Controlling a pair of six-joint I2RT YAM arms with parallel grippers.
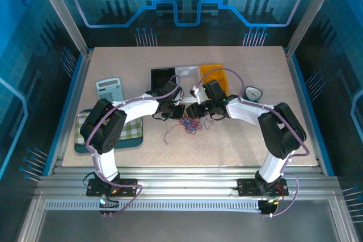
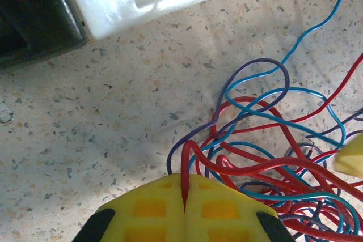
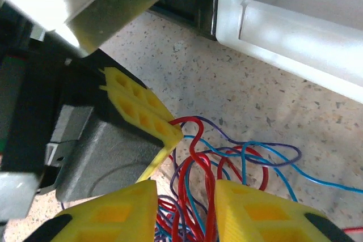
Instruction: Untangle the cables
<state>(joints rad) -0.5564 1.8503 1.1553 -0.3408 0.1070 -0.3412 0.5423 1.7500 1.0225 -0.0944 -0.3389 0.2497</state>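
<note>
Tangle of red, blue and purple cables (image 1: 190,124) mid-table between the wrists, barely legible from above, lower loops cut off in wrist views, left gripper (image 2: 184,190) clenched on one red strand, right gripper (image 3: 184,202) parted astride red strands, speckled beige table (image 1: 244,140), blue-lit enclosure walls (image 1: 34,38).

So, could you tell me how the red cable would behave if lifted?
Probably floppy: the red cable curls in loose loops. Likely very light, being so thin. Lifting may drag the blue cables along, since they cross over it.
</note>
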